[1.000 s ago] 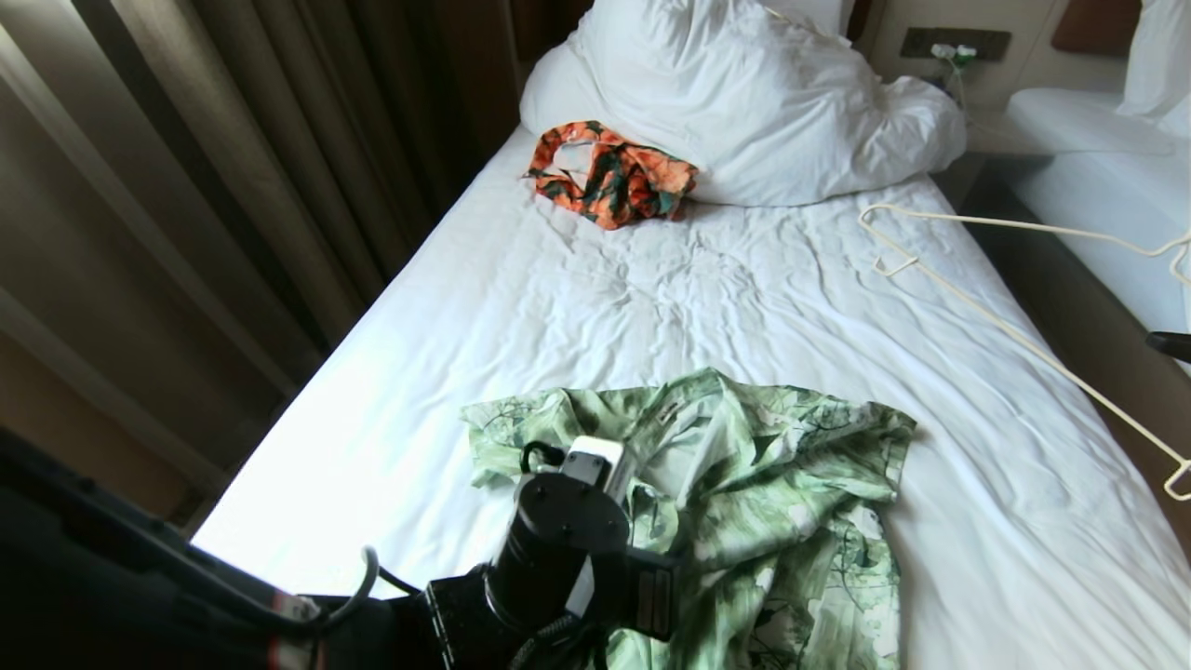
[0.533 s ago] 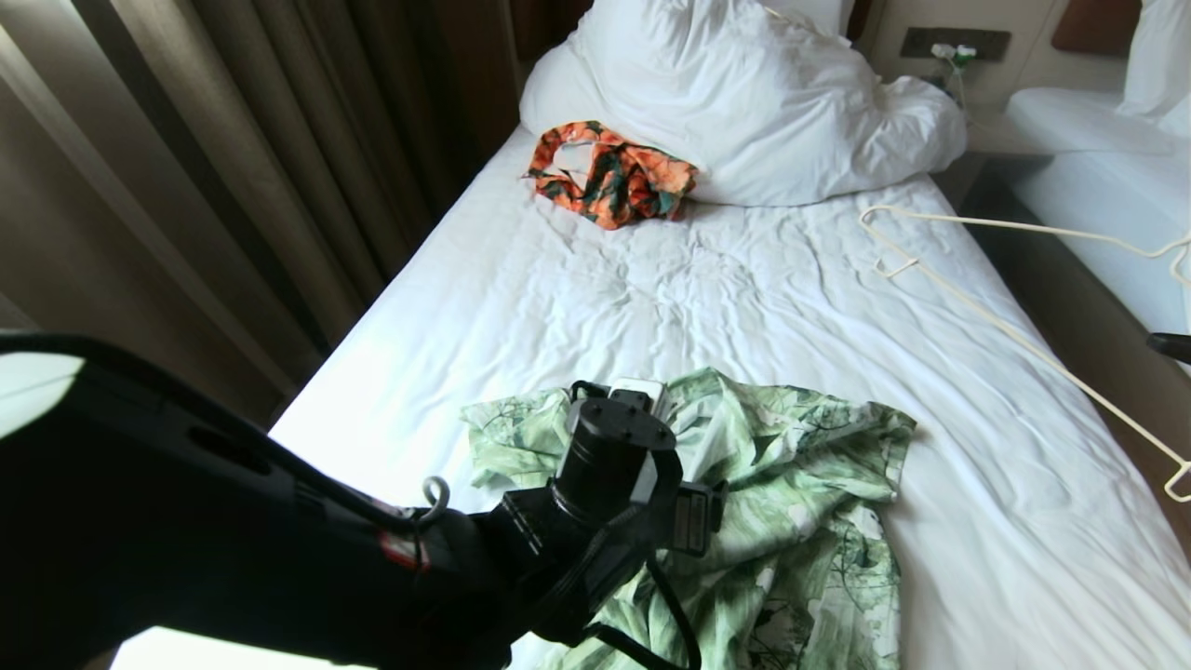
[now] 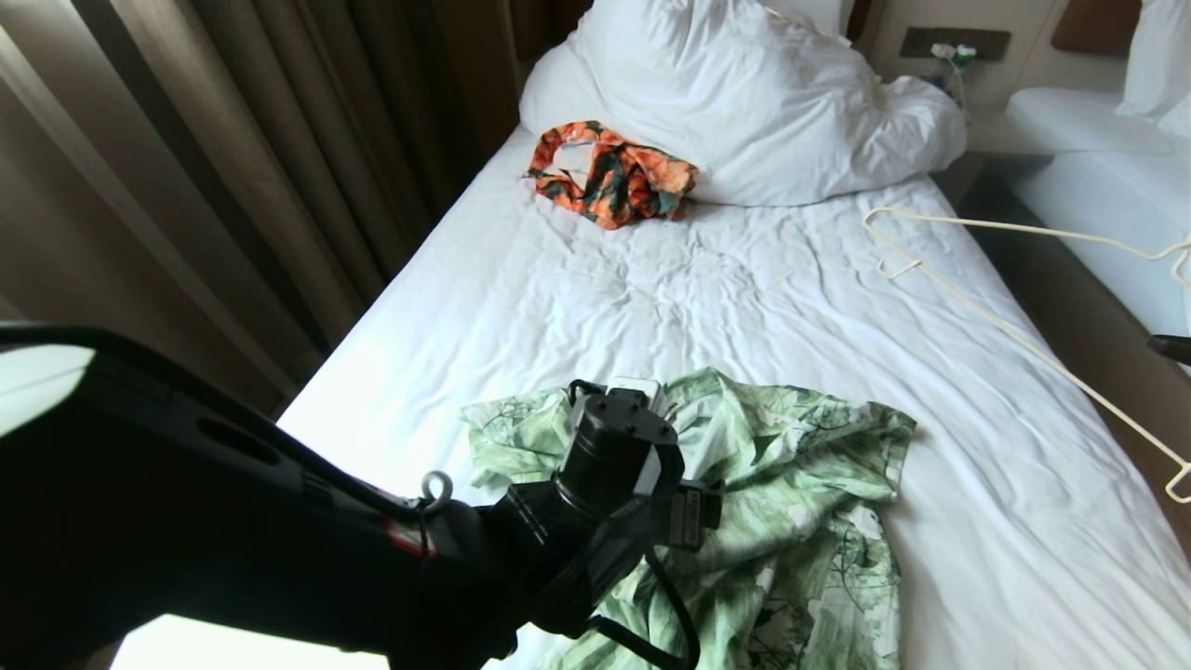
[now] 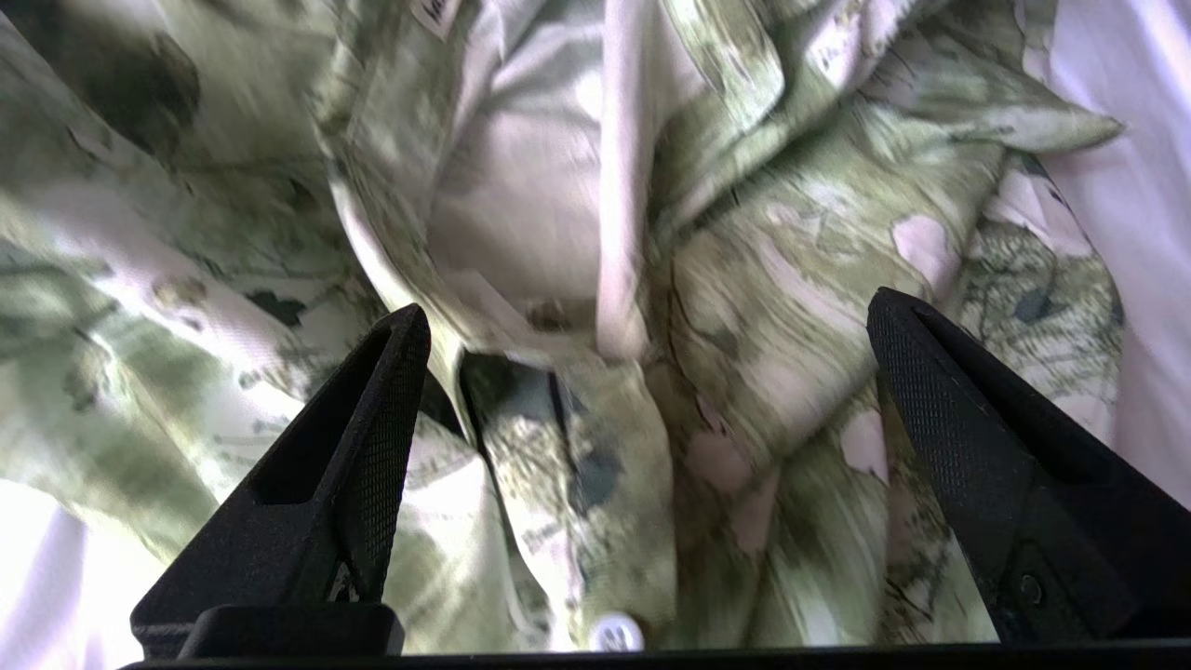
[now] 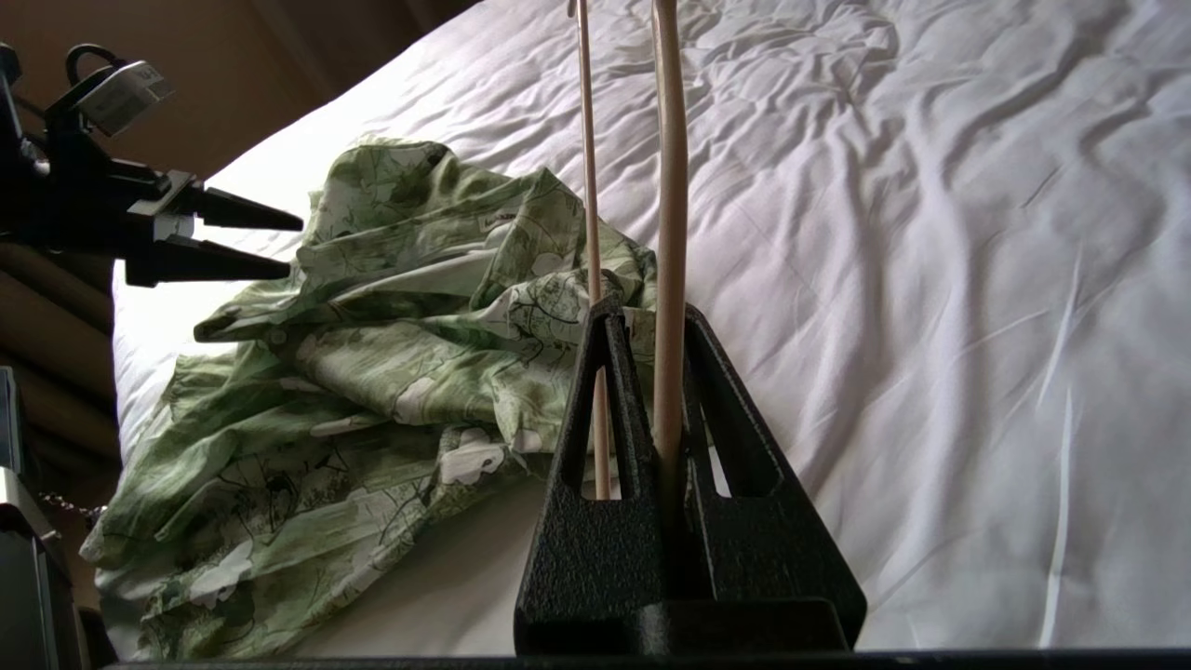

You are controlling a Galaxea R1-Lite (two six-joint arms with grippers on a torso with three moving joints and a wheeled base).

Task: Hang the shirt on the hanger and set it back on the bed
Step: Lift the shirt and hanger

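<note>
Green shirt [image 3: 744, 502] under wide-parted left gripper [image 4: 642, 326] jaws (nothing held) — right gripper [image 5: 651, 391] clamping hanger [image 5: 670, 186].

Left wrist view only. Left gripper [image 4: 647, 321] over the shirt [image 4: 763, 307], jaws spread wide apart, nothing between them but cloth below. Two black fingers [image 4: 372, 437], tapered to points, textured on the inner faces. Shirt crumpled, light green and white with darker leaf marks, filling nearly the whole view. Pale inner lining bunched in folds between the fingertips; a white label [image 4: 434, 13] at the neck. One white button [image 4: 615, 635] on the cloth close to the gripper body. White sheet of the bed [image 4: 1154, 214] shows past the shirt's edge on both sides. Whether the fingertips touch the cloth: cannot tell
</note>
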